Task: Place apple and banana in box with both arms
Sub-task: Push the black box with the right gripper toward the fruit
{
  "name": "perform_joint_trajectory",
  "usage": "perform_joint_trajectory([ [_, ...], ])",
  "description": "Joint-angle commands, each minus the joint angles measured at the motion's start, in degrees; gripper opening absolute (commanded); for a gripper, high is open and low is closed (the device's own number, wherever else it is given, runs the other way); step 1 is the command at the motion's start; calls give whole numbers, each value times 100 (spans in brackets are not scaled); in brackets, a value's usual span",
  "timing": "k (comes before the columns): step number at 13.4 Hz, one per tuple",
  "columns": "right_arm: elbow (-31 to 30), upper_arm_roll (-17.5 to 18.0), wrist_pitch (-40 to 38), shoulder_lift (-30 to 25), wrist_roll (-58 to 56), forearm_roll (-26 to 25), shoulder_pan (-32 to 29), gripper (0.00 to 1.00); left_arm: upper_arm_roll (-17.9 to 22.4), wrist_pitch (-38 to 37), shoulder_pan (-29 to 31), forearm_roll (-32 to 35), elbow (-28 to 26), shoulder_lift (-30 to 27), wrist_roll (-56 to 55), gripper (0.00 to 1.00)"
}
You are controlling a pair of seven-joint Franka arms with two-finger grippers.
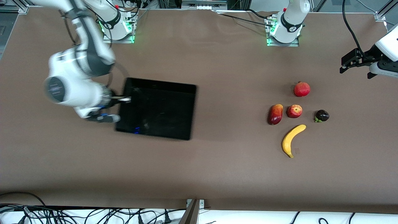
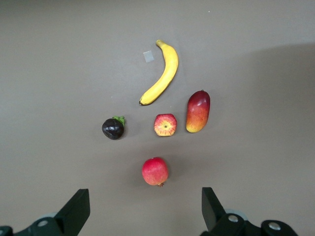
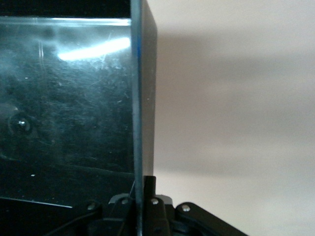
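Observation:
The apple [image 1: 294, 111] lies on the table toward the left arm's end, between other fruits; the left wrist view shows it too [image 2: 165, 125]. The banana [image 1: 292, 140] lies nearer to the front camera than the apple and also shows in the left wrist view [image 2: 161, 76]. The black box [image 1: 161, 109] sits toward the right arm's end. My right gripper [image 1: 119, 100] is shut on the box's wall [image 3: 142, 98], gripping it at the end nearest the right arm [image 3: 142, 191]. My left gripper [image 1: 354, 67] is open and empty, up in the air near the table's end [image 2: 143, 199].
A red pomegranate [image 1: 302, 89] lies farther from the front camera than the apple. A dark red-orange mango [image 1: 275, 114] lies beside the apple toward the box, and a dark purple mangosteen [image 1: 321, 115] lies on its outer side. Bare brown table separates box and fruits.

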Motion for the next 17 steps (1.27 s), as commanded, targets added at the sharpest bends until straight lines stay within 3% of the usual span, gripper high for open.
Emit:
perform_joint_trajectory([
  [1, 383, -51, 455, 559, 795, 176, 979, 0, -4, -81, 121, 32, 71, 109, 70, 100],
  [4, 759, -51, 1650, 1341, 1553, 264, 1911, 0, -12, -64, 139, 94, 72, 215, 71, 100],
  [9, 1024, -69, 2567, 2037, 1792, 405, 2748, 0, -30, 33, 139, 76, 80, 443, 9, 100],
  [10, 1024, -86, 2568, 2064, 1783, 370, 2766, 99, -39, 85, 139, 68, 72, 539, -8, 100],
  [13, 1024, -201, 2402, 1750, 1687, 256, 2722, 100, -82, 147, 112, 41, 80, 654, -35, 100],
  [17, 1095, -1121, 805, 555, 1424, 273, 2530, 100, -83, 707, 68, 33, -155, 996, 114, 100],
])
